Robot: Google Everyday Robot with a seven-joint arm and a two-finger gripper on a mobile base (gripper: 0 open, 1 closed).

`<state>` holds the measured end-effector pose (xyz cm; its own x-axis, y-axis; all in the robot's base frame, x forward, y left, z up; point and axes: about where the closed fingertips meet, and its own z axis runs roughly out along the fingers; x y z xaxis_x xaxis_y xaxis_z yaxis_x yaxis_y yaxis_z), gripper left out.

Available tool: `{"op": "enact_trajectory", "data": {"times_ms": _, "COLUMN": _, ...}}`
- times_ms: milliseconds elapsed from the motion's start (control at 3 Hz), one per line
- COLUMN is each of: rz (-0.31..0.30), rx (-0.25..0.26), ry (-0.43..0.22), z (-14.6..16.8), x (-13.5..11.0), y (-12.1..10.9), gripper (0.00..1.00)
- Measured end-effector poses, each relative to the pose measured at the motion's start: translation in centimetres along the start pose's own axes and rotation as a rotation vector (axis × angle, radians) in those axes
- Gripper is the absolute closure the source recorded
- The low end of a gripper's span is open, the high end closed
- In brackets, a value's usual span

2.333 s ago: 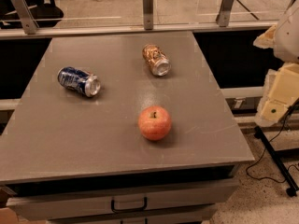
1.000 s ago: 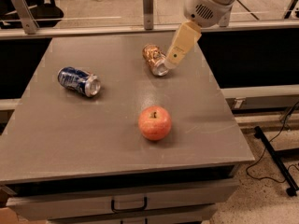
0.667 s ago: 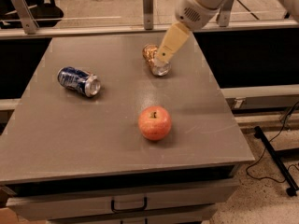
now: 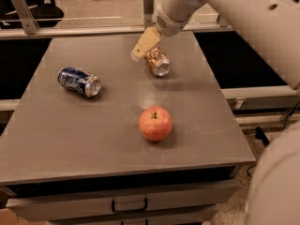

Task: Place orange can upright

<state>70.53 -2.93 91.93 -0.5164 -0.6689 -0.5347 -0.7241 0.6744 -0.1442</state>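
The pincer (image 4: 140, 49) is hanging over the far part of the table (image 4: 56, 139), having slid left since a moment ago, so its tip is now sitting just beside the far left end of the orange can (image 4: 157, 62) instead of over it. I cannot tell whether it is wide or narrow. The orange can is still lying on its side, right of the middle, while the blue can (image 4: 79, 81) and the apple (image 4: 155, 123) are resting where they were.
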Motion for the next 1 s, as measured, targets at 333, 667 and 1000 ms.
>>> {"op": "enact_trajectory", "data": {"times_ms": 333, "rz": 0.152, "rx": 0.032, "ry": 0.061, "z": 3.5, "x": -0.4, "y": -1.3, "gripper": 0.00}}
{"op": "enact_trajectory", "data": {"times_ms": 667, "rz": 0.282, "rx": 0.056, "ry": 0.152, "z": 6.5, "x": 0.1, "y": -1.8, "gripper": 0.00}}
{"op": "enact_trajectory", "data": {"times_ms": 1000, "rz": 0.350, "rx": 0.077, "ry": 0.225, "z": 8.2, "x": 0.8, "y": -1.9, "gripper": 0.18}}
